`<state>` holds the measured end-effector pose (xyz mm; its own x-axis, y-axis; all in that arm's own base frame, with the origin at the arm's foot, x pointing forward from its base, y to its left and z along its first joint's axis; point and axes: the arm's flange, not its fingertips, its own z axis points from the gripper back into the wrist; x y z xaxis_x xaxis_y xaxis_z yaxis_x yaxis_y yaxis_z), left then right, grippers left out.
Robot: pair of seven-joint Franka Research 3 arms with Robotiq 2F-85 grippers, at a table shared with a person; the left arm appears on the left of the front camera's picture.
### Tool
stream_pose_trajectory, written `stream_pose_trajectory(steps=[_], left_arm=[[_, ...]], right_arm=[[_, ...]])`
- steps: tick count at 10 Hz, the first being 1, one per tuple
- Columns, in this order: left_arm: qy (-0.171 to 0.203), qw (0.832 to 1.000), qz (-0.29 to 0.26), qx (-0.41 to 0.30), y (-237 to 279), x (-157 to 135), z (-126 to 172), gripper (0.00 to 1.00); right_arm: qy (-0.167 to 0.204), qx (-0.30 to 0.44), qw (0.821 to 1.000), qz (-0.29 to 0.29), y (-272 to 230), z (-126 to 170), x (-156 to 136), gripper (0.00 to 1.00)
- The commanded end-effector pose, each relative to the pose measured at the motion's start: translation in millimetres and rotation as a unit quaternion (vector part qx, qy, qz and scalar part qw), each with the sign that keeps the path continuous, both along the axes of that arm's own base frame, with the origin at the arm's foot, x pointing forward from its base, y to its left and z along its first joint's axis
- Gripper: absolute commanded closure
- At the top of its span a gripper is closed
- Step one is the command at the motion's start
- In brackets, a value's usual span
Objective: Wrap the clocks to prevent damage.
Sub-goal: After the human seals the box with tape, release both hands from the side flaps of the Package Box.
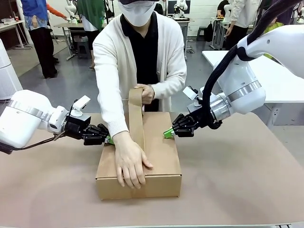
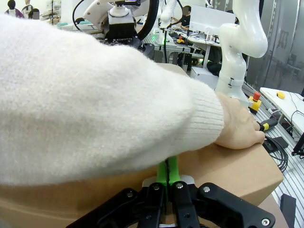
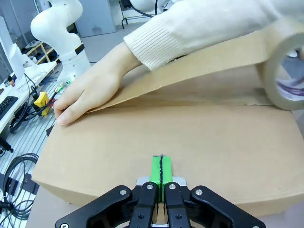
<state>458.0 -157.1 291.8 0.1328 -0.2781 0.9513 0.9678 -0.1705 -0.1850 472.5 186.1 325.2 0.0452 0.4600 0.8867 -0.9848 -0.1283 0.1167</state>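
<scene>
Front view: one cardboard box (image 1: 142, 159) sits mid-surface (image 1: 237, 190), long axis running from the robot's side toward the person. No clocks on show; presumably they are inside the box, so I cannot count them. One strip of brown tape (image 1: 136, 121) runs along that same axis, from the near top edge up to the roll (image 3: 285, 71) held by the person's far hand (image 1: 145, 92). The person's other hand (image 1: 130, 164) presses the tape end flat at the near edge of the lid. Two arms flank the box. Left gripper (image 1: 107, 138) meets the box's left side about midway along, jaws closed with the green pads together, nothing held, tip touching or just beside the cardboard. Right gripper (image 1: 168, 133) mirrors it on the right side, jaws likewise closed and empty, tip against the upper edge. Right wrist view confirms it: pads (image 3: 160, 171) pinched shut, pointing straight at the box's long side wall, tape line crossing ahead of them. Left wrist view: shut pads (image 2: 168, 171) at the box wall, with the person's white sleeve (image 2: 95, 95) passing close above. Judgement: both grippers act as side stops, bracing the box crosswise while the tape is pulled lengthwise; the coming move is the person's, drawing the roll further along that axis. Count: one box, one roll, two hands, two grippers.
</scene>
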Motion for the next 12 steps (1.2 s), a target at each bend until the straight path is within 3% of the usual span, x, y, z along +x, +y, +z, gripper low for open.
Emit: stream_pose_trajectory(steps=[1,12], left_arm=[[0.0,1.0,0.002,0.004,-0.4,-0.3,-2.0,1.0],[0.0,1.0,0.002,0.004,-0.4,-0.3,-2.0,1.0]], right_arm=[[-0.001,-0.005,1.0,-0.002,1.0,-2.2,-0.1,0.99],[-0.001,-0.005,1.0,-0.002,1.0,-2.2,-0.1,0.99]])
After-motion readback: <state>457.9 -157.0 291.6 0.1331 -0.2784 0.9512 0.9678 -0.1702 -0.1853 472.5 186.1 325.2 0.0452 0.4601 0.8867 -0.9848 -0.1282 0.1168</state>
